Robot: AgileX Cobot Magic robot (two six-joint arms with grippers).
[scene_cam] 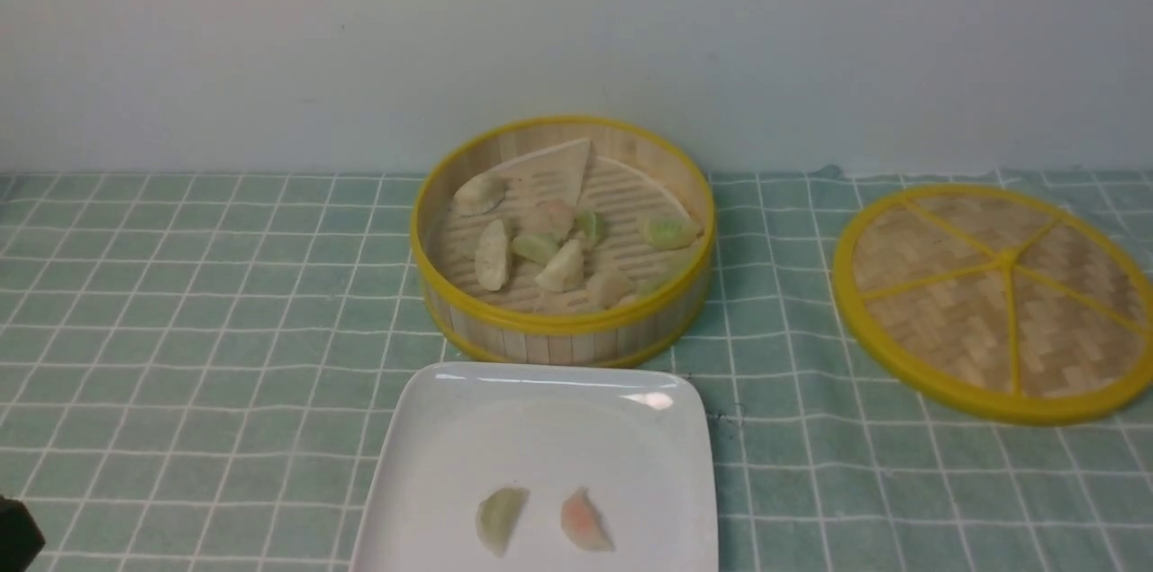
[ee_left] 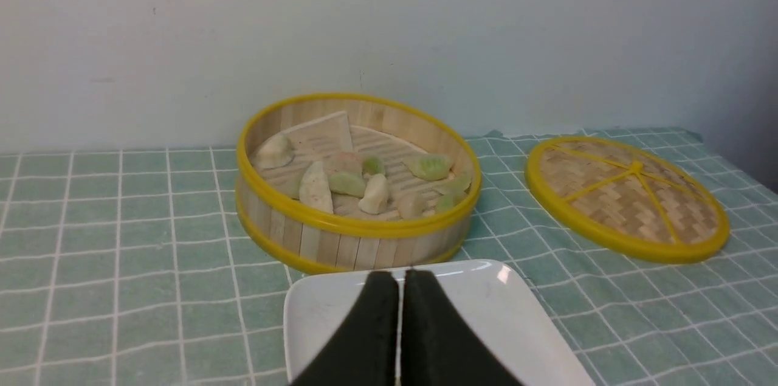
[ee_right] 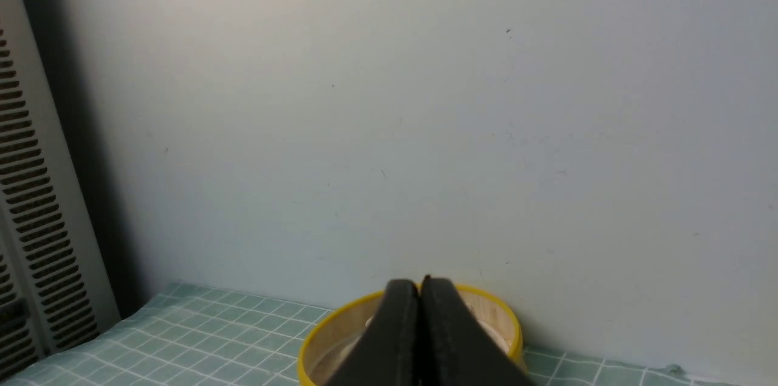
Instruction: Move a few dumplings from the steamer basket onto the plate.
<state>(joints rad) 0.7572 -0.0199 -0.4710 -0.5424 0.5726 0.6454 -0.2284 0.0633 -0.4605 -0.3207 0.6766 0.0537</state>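
The steamer basket [scene_cam: 563, 333] sits mid-surface [scene_cam: 198, 311] on the green checked cloth. The white plate [scene_cam: 423, 464] lies just in front of it on the robot's side, their edges almost touching. 2 are on the plate, a pale green dumpling [scene_cam: 501, 518] and a pinkish-orange dumpling [scene_cam: 585, 520], side by side near its near edge. About 8 more dumplings [scene_cam: 562, 267] lie on the basket's slatted floor, mostly bunched around the middle.

Both pincers are pressed together and pinch nothing. The left pincer [ee_left: 399, 279] hangs short of the plate, and the basket lies straight ahead of its tips, past the plate's far edge. The right pincer [ee_right: 419, 284] points mostly at the wall [ee_right: 425, 100], with only the basket's rim showing beyond its tips. It looks higher and further off, so I'd judge the left arm the handier one.

The cream dumpling [scene_cam: 493, 255] at the left of the bunch lies with its length running away from the robot. A pincer coming from this side would need to spread and close across its short width. The basket's near wall stands between pincer and dumplings, so the reach must go over the yellow rim and down. The middle ones crowd each other closely. The flat wedge [scene_cam: 549, 171] leans at the back, and the woven lid [scene_cam: 995, 302] lies well apart on the right, out of the way.
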